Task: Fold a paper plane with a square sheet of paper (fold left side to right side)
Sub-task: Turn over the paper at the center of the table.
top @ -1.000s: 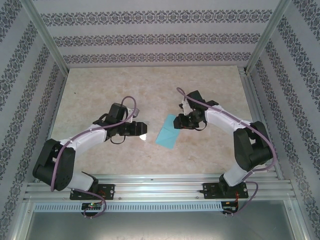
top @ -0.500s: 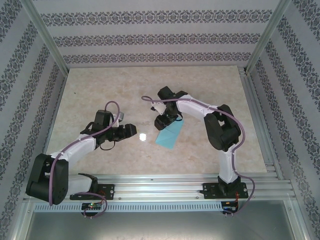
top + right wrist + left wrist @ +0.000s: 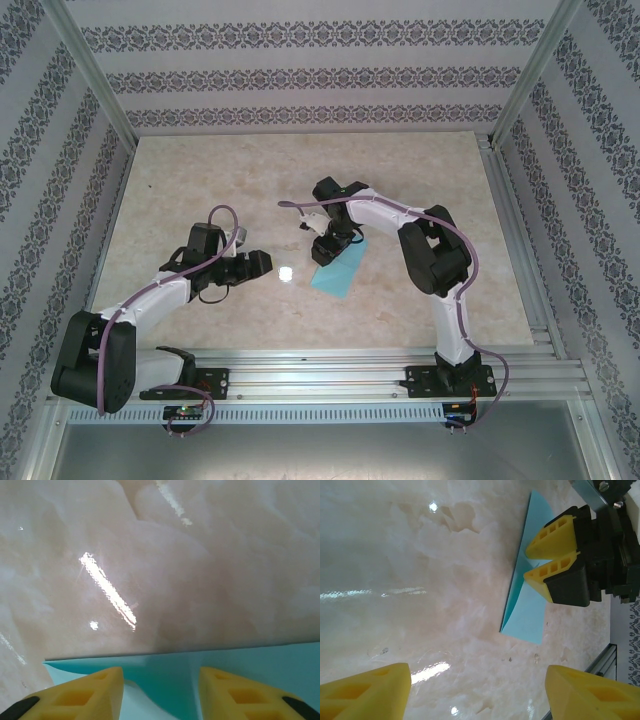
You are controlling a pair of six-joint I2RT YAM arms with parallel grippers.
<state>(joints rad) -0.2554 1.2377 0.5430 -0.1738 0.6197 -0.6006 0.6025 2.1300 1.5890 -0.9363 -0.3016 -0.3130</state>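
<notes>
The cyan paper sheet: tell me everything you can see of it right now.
The cyan paper sheet is thin, plain and unmarked, lying on the marbled table near its middle. It looks like a narrow slanted strip, and a crease line crosses it by the right gripper, whose yellow fingertips stand on its far end, jaws apart. Whether they press it is unclear.

Cyan sheet of paper [image 3: 338, 268], partly folded, beneath the right gripper [image 3: 325, 248]

Thin, plain and light blue, it lies as a slanted oblong, the long edge facing the left gripper [image 3: 262, 262] slightly lifted. The right gripper's yellow fingertips straddle that edge near its far end, and a crease runs between them. The left gripper is well apart.
</notes>
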